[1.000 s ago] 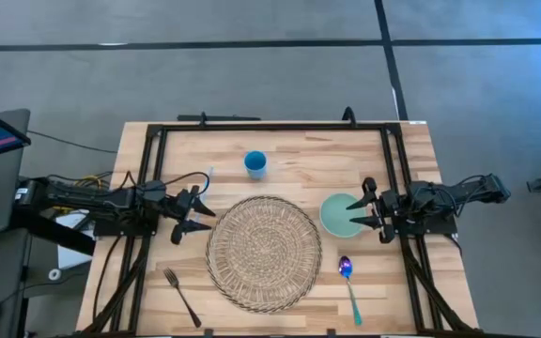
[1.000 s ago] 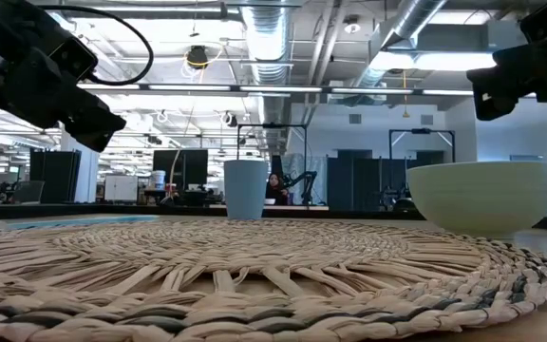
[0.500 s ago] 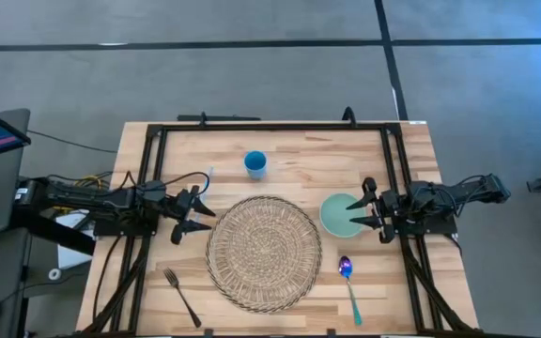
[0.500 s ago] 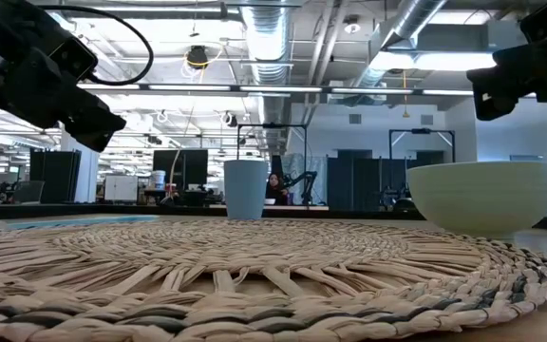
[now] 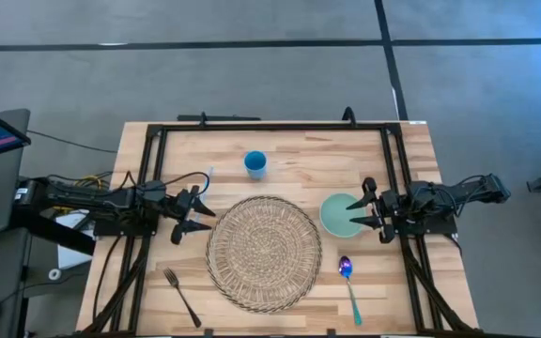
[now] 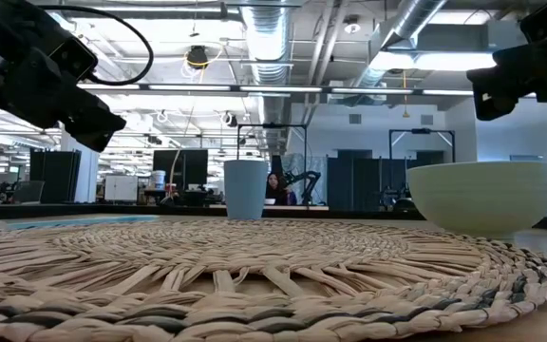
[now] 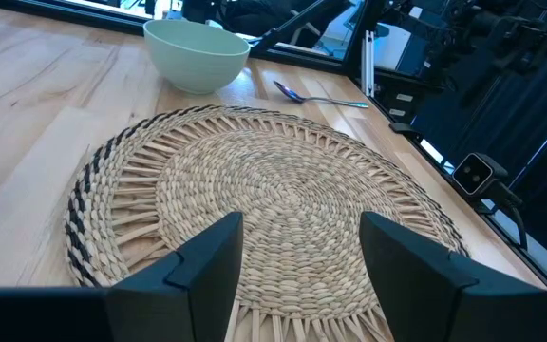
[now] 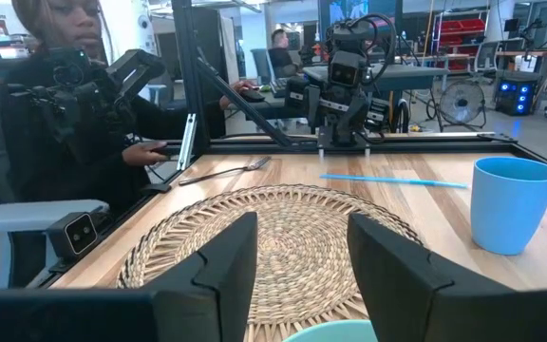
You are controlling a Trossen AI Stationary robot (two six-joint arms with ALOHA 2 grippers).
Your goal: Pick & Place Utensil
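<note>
A spoon point(image 5: 348, 282) with an iridescent bowl and teal handle lies flat on the table near the right near corner, also seen in the left wrist view point(image 7: 316, 96). A dark fork point(image 5: 182, 297) lies near the left near corner; the right wrist view shows the fork point(image 8: 226, 170) too. My left gripper point(image 5: 198, 221) hovers open left of the woven placemat point(image 5: 263, 252). My right gripper point(image 5: 366, 213) hovers open over the right edge of the pale green bowl point(image 5: 342, 216).
A blue cup point(image 5: 255, 164) stands upright beyond the placemat, with a light blue straw point(image 8: 394, 180) lying on the wood near the left arm. A black frame point(image 5: 270, 124) borders the table. A person sits beyond the table's near side in the right wrist view.
</note>
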